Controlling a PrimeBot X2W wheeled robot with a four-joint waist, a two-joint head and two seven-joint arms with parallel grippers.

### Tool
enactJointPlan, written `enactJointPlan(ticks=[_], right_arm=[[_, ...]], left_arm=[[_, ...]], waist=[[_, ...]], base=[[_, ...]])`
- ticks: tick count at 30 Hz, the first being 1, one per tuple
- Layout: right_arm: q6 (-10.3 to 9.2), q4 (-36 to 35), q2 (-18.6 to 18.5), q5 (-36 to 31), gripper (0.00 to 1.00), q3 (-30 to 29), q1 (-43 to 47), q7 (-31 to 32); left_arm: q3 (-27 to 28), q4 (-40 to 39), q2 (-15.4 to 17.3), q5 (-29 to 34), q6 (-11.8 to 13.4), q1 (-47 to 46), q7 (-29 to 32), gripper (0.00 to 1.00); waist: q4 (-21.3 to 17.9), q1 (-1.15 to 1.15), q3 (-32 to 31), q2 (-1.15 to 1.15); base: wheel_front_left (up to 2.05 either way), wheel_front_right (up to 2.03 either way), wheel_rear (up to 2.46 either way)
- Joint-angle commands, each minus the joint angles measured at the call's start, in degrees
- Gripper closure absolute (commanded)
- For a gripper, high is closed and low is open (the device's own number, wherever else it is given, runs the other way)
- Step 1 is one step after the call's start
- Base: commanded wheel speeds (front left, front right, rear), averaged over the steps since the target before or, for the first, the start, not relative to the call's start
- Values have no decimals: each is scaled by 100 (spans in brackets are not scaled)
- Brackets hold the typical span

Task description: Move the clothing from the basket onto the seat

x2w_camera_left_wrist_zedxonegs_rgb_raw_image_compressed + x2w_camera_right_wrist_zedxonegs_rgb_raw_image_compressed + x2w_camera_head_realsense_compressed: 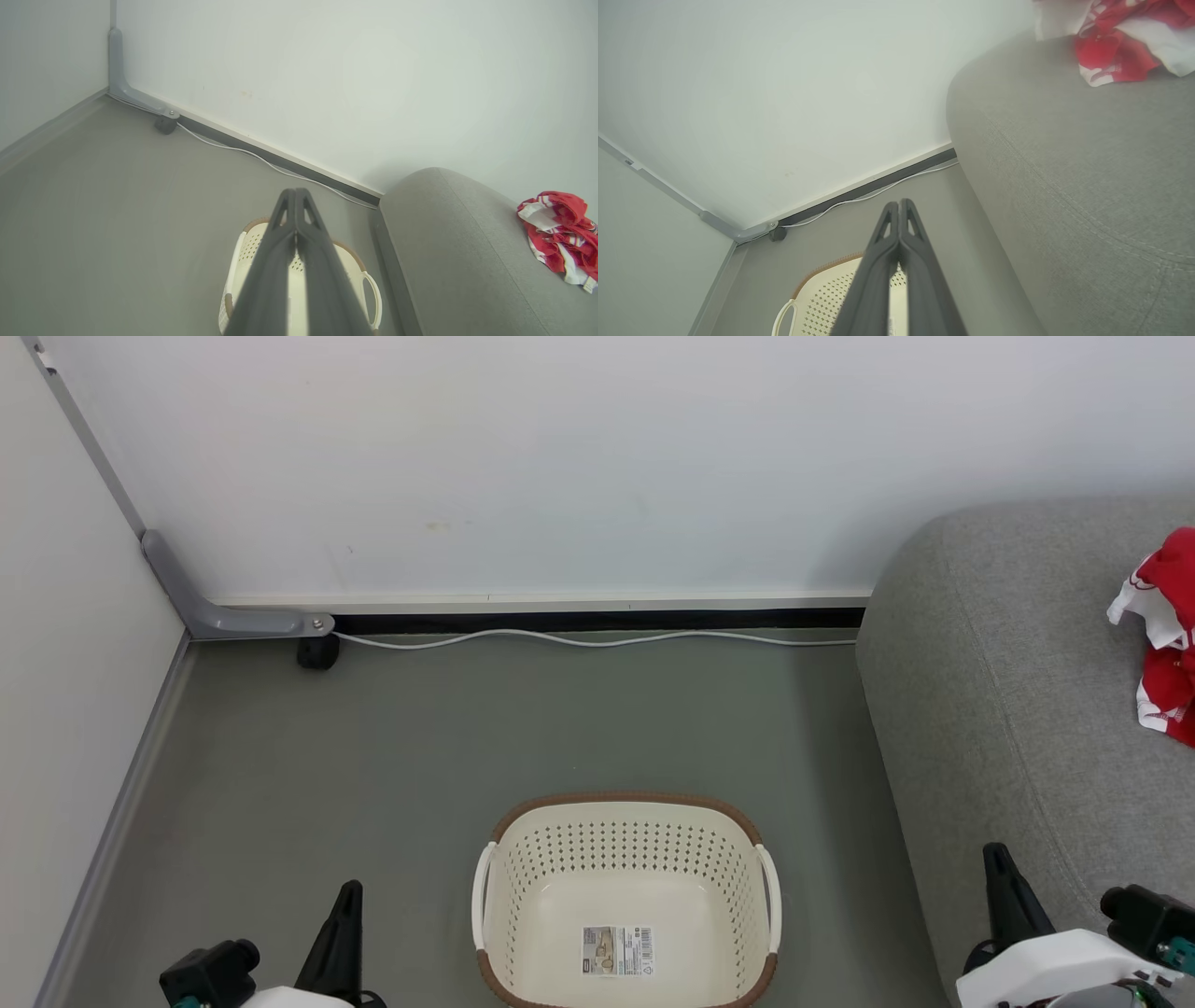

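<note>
The task looks done: the basket (625, 849) at six o'clock holds nothing, the clothing (1167, 635) lies heaped on the seat (1008, 691) at three o'clock, and the left gripper (344, 905) and right gripper (1001, 868) are pressed together, empty.

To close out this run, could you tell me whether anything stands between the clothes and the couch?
Nothing visible does: the red clothes already lie on the grey couch, and the basket on the floor holds just its sticker.
</note>
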Motion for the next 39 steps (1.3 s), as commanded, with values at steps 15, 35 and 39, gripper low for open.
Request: enactJointPlan(ticks=[15, 35, 39], right_arm=[[6, -357, -62, 1081, 100, -79, -179, 288], [9, -568, -54, 2374, 100, -193, -175, 619], [10, -610, -52, 2632, 100, -215, -175, 685]], left_arm=[[217, -270, 54, -1013, -2, -349, 276, 100], [395, -398, 64, -2239, -2, -446, 615, 100], [430, -424, 66, -2484, -2, -466, 683, 100]], waist=[[-8, -1, 9, 0], [-20, -1, 22, 0], [-22, -1, 24, 0]], base=[[0, 0, 0], [0, 0, 0], [0, 0, 0]])
